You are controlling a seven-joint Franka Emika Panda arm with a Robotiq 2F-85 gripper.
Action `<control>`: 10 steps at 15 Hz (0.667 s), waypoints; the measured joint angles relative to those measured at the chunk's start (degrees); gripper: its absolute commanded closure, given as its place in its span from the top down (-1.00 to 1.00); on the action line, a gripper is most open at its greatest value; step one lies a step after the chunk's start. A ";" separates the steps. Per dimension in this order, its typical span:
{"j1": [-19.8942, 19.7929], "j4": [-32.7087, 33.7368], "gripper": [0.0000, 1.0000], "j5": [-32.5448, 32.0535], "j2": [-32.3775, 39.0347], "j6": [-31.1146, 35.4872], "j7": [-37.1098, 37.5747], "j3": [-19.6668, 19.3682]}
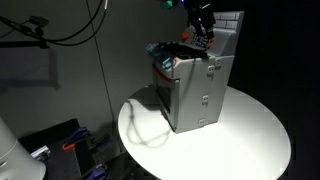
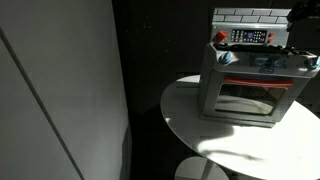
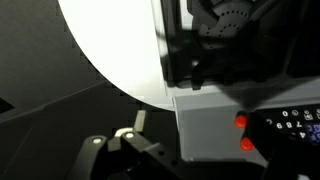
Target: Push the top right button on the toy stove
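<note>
Toy stove (image 1: pixel 200 95), oven door (image 2: pixel 247 98) shut, on round white table (image 1: pixel 255 135) — gripper (image 1: pixel 204 38) over top; jaws' state unclear.

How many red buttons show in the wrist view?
2: one red button on the toy stove, the other just below it; more may be hidden.

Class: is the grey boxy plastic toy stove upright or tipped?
Upright: the grey boxy plastic toy stove rests flat on the round white table, brick wall pointing up.
</note>
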 measured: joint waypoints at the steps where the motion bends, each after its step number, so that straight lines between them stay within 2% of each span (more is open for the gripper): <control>1: 0.21 0.50 1.00 0.00 0.64 0.02 0.09 -0.19; 10: 2.31 5.09 1.00 0.00 5.36 0.02 1.94 -1.61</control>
